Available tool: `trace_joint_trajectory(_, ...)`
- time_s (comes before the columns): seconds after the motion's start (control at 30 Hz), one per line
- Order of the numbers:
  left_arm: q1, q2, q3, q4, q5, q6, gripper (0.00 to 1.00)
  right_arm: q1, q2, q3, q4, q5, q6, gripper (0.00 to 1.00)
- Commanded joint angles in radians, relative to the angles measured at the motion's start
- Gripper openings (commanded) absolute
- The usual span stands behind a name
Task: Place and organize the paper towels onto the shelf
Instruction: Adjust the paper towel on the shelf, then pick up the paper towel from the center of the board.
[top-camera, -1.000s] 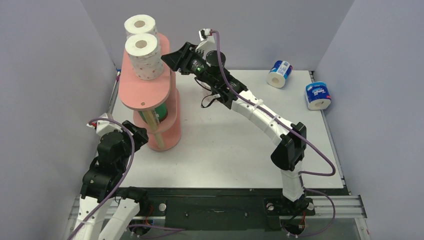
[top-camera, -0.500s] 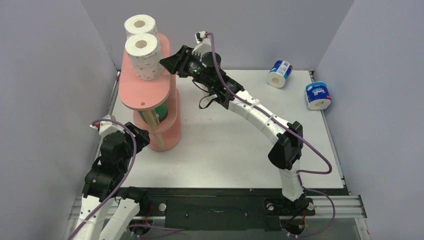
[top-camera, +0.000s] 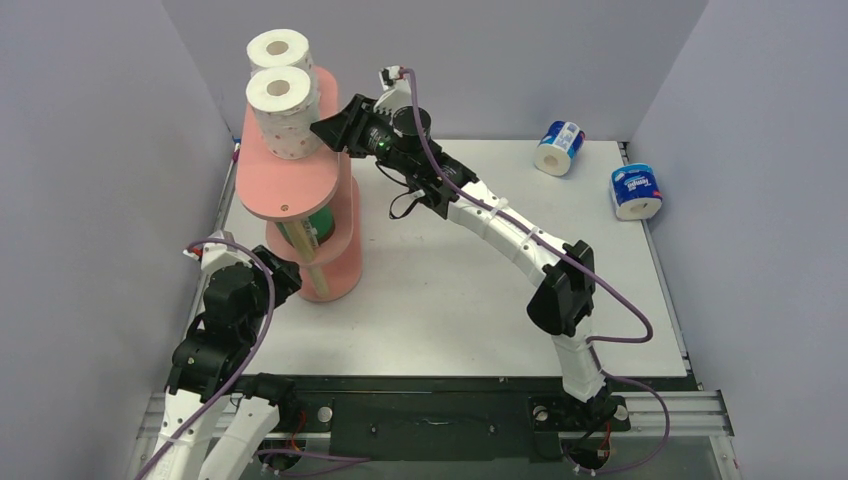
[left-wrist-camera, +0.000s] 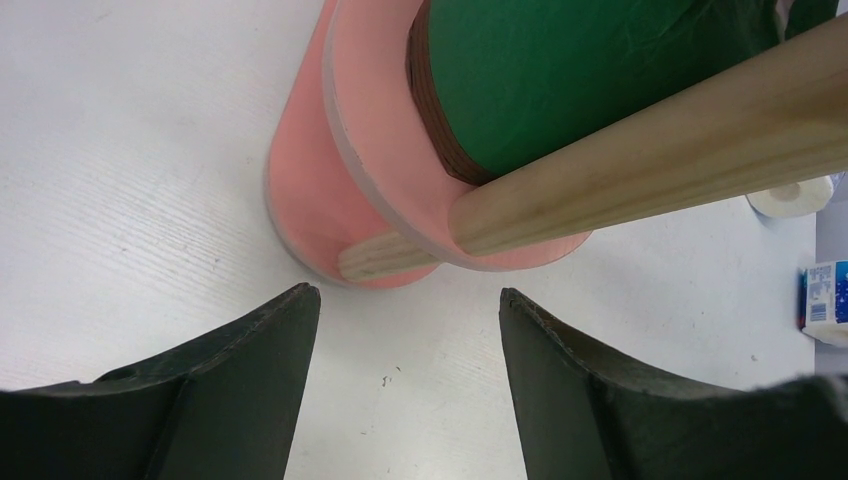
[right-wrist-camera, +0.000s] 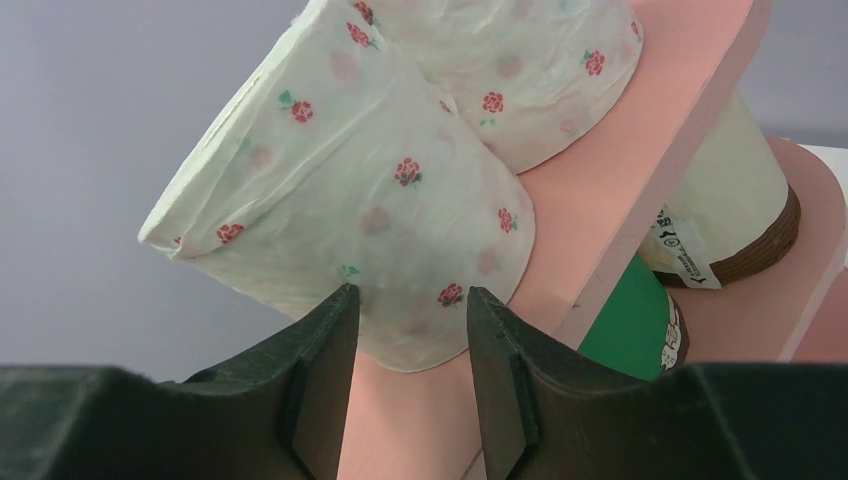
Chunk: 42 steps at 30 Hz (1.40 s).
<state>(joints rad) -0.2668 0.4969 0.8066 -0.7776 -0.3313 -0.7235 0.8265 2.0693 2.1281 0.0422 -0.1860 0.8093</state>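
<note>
Up at the top board of the pink shelf (top-camera: 290, 190), the right gripper (top-camera: 325, 127) has its tips against the side of the nearer of two white rolls with red dots (top-camera: 281, 118). The second dotted roll (top-camera: 280, 48) stands just behind the first, touching it. In the right wrist view the jaws are drawn close with only a narrow gap, and the roll's lower edge shows in that gap; I cannot tell whether they pinch the wrapper or only press on it. Under the top board sit a green-wrapped roll (right-wrist-camera: 625, 320) and a pale roll with a brown rim (right-wrist-camera: 730, 200). Low on the left, the left gripper (top-camera: 284, 275) points at the foot of the shelf, beside a pale wooden post (left-wrist-camera: 650, 160), with its jaws spread wide and nothing between them. Two rolls in blue-white wrappers lie on the white table (top-camera: 450, 290), well apart from the shelf: one near the back wall (top-camera: 559, 147), the other by the right edge (top-camera: 637, 191).
</note>
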Motion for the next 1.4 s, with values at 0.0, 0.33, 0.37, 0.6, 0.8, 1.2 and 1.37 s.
trace_joint_trajectory(0.0, -0.003, -0.010, -0.006, 0.046, 0.014, -0.008, 0.64, 0.010, 0.008, 0.057, 0.013, -0.007, 0.004, 0.40)
trace_joint_trajectory(0.33, -0.006, -0.014, -0.018, 0.052, 0.017, -0.008, 0.64, 0.020, 0.047, 0.108, -0.004, -0.016, 0.015, 0.40)
trace_joint_trajectory(0.37, -0.005, -0.014, -0.019, 0.054, 0.016, -0.007, 0.64, 0.020, 0.049, 0.116, -0.006, -0.019, 0.015, 0.40)
trace_joint_trajectory(0.6, -0.009, -0.016, -0.023, 0.054, 0.008, -0.005, 0.64, 0.013, 0.036, 0.096, 0.001, -0.014, 0.022, 0.40)
trace_joint_trajectory(0.8, -0.013, -0.013, -0.022, 0.058, 0.005, -0.001, 0.64, -0.017, -0.061, -0.008, 0.051, -0.015, 0.037, 0.41)
trace_joint_trajectory(1.2, -0.028, 0.000, 0.022, 0.063, 0.012, 0.042, 0.64, -0.179, -0.370, -0.320, -0.131, 0.064, -0.063, 0.65)
trace_joint_trajectory(1.37, -0.035, 0.008, 0.008, 0.089, 0.076, 0.061, 0.65, -0.272, -0.452, -0.476, -0.230, 0.214, -0.140, 0.84)
